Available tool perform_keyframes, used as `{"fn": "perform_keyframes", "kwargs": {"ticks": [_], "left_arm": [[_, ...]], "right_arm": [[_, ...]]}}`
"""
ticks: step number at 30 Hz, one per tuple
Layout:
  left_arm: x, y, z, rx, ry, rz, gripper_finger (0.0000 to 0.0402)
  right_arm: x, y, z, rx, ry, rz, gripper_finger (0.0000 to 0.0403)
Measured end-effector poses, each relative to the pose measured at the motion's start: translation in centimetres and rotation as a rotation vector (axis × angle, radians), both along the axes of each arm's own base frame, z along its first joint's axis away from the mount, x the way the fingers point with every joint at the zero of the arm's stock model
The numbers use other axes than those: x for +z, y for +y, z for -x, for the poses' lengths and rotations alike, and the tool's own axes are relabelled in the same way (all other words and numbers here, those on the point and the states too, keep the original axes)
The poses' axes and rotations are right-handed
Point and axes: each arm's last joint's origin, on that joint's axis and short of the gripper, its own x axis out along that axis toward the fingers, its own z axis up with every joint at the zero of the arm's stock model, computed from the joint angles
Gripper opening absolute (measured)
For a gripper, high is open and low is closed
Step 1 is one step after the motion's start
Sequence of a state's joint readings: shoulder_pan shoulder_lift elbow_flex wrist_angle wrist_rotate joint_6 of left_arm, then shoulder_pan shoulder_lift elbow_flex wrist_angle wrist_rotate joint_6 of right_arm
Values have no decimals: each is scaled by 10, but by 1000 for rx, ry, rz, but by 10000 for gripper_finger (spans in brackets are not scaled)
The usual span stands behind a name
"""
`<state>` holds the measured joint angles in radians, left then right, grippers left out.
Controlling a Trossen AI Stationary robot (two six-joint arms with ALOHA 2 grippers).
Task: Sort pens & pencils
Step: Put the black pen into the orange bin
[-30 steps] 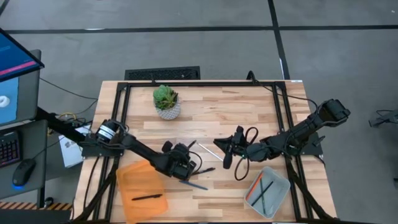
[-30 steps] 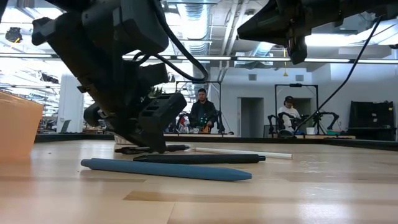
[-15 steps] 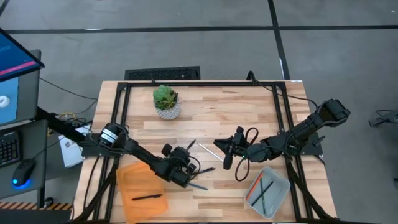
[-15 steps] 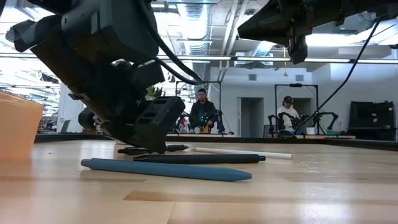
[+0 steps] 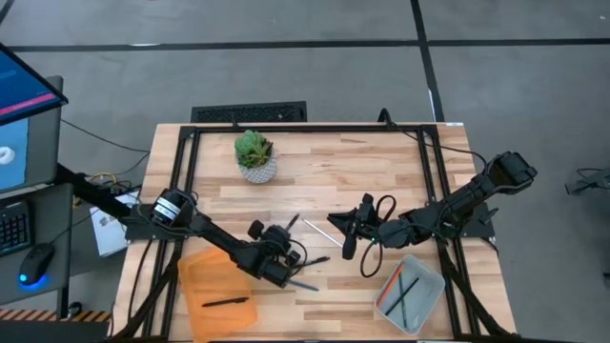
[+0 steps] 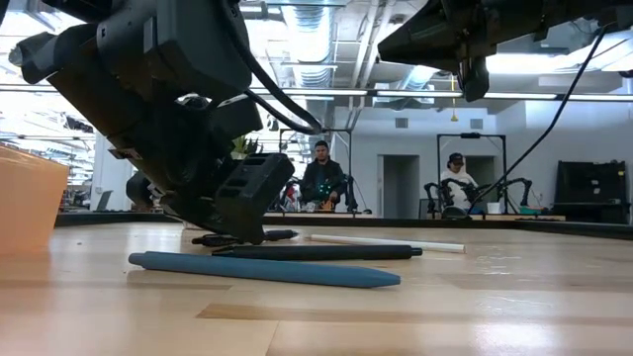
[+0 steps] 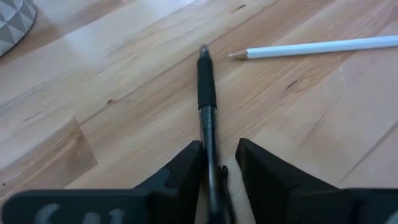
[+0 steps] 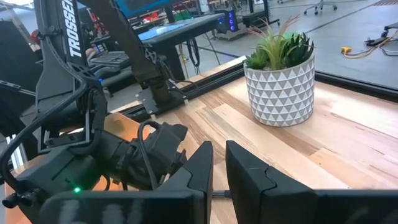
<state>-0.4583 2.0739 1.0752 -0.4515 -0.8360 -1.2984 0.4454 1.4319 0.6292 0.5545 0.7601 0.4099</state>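
My left jaws (image 7: 216,163) are low on the worktop (image 5: 381,171), fingers either side of a black pen (image 7: 207,106), narrow gap, closing on it or just pinching, can't be sure it's gripped yet. The pen lies flat and runs straight out ahead between the fingers, so I'm lined up along its length for a clean side pinch. White pencil (image 7: 314,48) lies ahead and off to one side of the jaws, apart from the pen. Blue pen (image 6: 265,270) lies just beside my left jaws, nearer the low camera. Orange tray (image 5: 217,286) sits close behind the left jaws with one black pen in it, looks like the pen bin. My right jaws (image 8: 219,167) hang above the worktop, slightly spread, nothing between them, waiting. Grey tray (image 5: 412,290) sits near them, holding an orange and a green pencil
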Motion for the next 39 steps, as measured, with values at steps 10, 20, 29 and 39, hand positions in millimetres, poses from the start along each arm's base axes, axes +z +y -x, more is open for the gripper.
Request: {"fn": "perform_keyframes", "kwargs": {"ticks": [10, 20, 29, 39], "left_arm": [[0, 0, 0, -4, -1, -4, 29], [2, -1, -1, -67, 60, -46, 28], [27, -5, -18, -137, 198, -89, 18], [76, 9, -28, -96, 344, -269, 18]], "right_arm": [[0, 0, 0, 0, 0, 0, 67], [0, 0, 0, 0, 0, 0, 67], [0, 0, 0, 0, 1, 0, 67], [0, 3, 1, 13, 1, 0, 67]]}}
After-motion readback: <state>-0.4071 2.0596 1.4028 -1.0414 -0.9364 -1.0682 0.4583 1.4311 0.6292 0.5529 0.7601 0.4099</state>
